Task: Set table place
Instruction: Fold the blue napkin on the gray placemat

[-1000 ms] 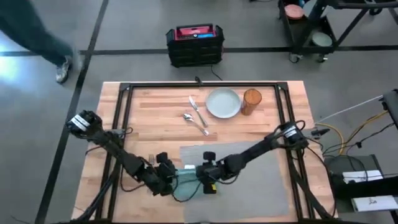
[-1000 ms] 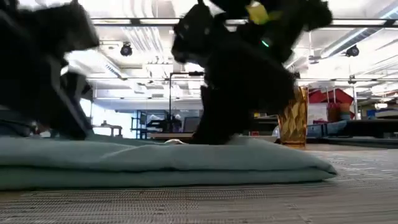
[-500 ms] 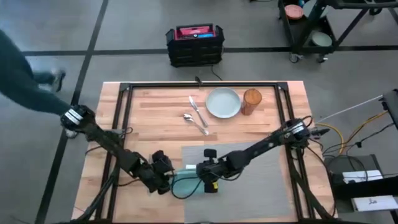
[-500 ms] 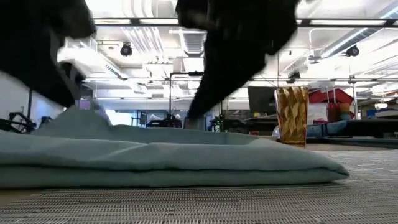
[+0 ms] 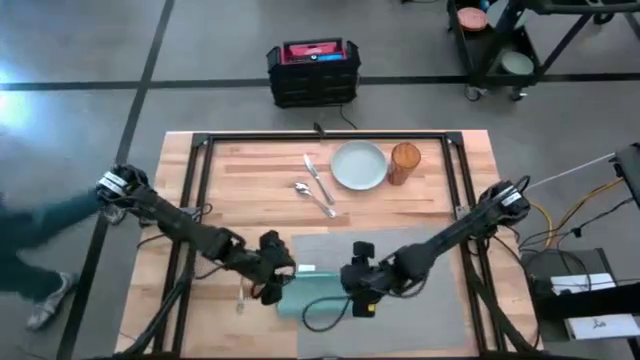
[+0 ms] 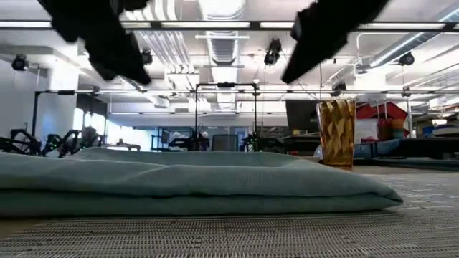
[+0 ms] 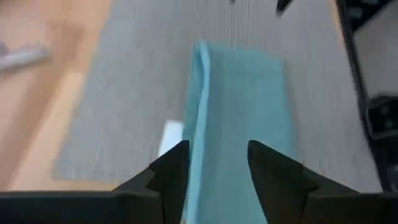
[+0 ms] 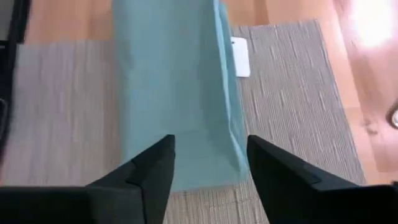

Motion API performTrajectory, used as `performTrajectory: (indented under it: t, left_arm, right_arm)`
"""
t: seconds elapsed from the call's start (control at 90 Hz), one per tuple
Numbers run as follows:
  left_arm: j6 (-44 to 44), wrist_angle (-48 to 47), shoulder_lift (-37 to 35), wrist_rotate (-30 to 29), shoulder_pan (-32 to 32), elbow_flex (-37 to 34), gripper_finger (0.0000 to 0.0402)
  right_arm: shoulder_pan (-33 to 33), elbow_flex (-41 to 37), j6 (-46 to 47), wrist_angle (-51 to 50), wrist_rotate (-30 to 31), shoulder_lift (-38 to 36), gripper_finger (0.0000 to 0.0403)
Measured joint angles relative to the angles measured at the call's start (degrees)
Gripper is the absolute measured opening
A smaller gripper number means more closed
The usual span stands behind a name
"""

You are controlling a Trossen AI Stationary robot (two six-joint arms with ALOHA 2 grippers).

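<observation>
Both hands, left (image 7: 214, 163) and right (image 8: 208, 163), hover open and empty over the folded napkin (image 8: 171, 93); no writing readable.

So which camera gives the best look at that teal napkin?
The right wrist view: the teal napkin shows large in it, folded flat on the placemat. The left wrist view shows most of it; the high view has it small, partly behind arms; the low view shows only its folded edge.

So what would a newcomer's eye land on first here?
The folded teal napkin lying at the grey placemat's left end, with the left gripper and right gripper above its two ends, jaws open. Beyond, the plate and amber glass wait at the table's far edge.
</observation>
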Motion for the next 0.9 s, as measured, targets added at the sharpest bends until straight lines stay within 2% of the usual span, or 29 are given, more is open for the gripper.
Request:
performTrajectory:
  t: [0.122,0.322,0.578,0.9]
  left_arm:
    - [0.5,-2.8,3.0,1.1,1.4,-0.4,0.0176]
    - [1.0,-2.5,7.8,10.0,2.8,-0.5,0.0182]
    - [-3.4,-2.7,8.6,18.2,1.3,-0.5,0.016]
    - [-8.8,-1.3,8.6,19.8,-2.1,-0.5,0.0132]
  right_arm:
    - [0.5,-1.9,2.8,0.3,1.3,2.3,0.0196]
    - [0.4,-2.8,5.2,1.6,1.3,4.2,0.0186]
    - [0.4,-2.8,5.2,2.2,1.4,4.0,0.0175]
    - [0.4,-3.4,4.9,2.7,1.4,4.0,0.0169]
